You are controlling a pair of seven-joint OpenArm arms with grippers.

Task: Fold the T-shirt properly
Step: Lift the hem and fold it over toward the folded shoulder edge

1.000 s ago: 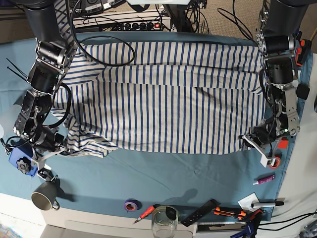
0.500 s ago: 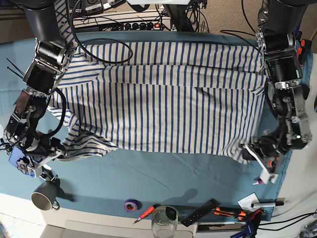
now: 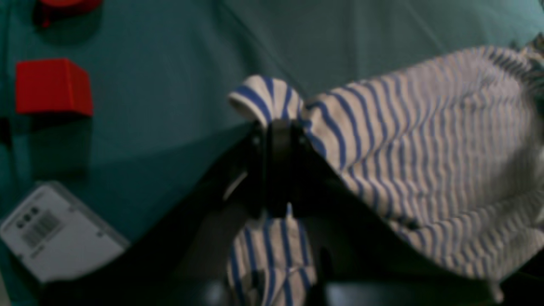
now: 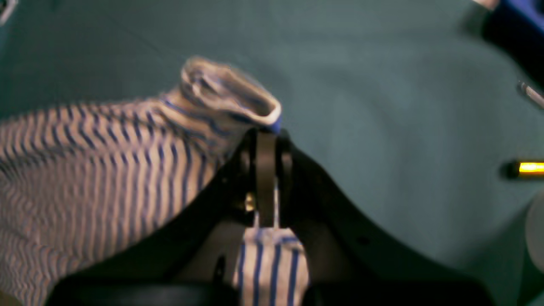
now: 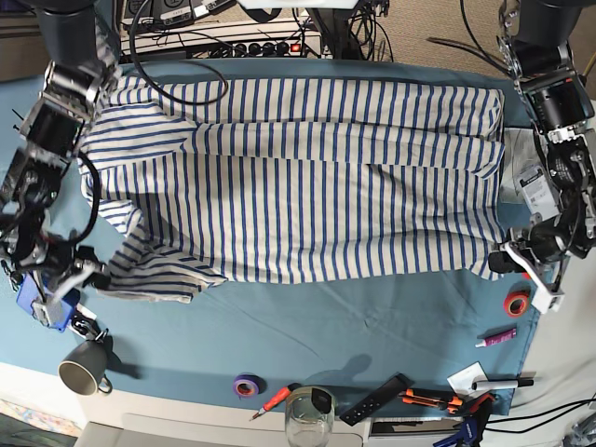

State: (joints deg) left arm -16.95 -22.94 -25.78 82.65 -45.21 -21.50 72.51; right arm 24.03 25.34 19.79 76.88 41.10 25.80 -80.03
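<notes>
The T-shirt (image 5: 307,177) lies spread across the table (image 5: 307,317). At four o'clock the left gripper (image 5: 510,261) is clenched on its hem corner; at eight o'clock the right gripper (image 5: 93,277) pinches the opposite corner, probably to stretch the fabric flat for folding.

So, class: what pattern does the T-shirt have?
Thin blue stripes on white, all over the T-shirt; clearest in the base view.

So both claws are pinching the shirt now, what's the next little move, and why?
Probably lift both near corners and carry them toward the far edge. The left gripper and right gripper are each shut on a corner of the shirt, which lies spread flat and pulled wide on the cloth, so it looks ready for a first fold.
</notes>
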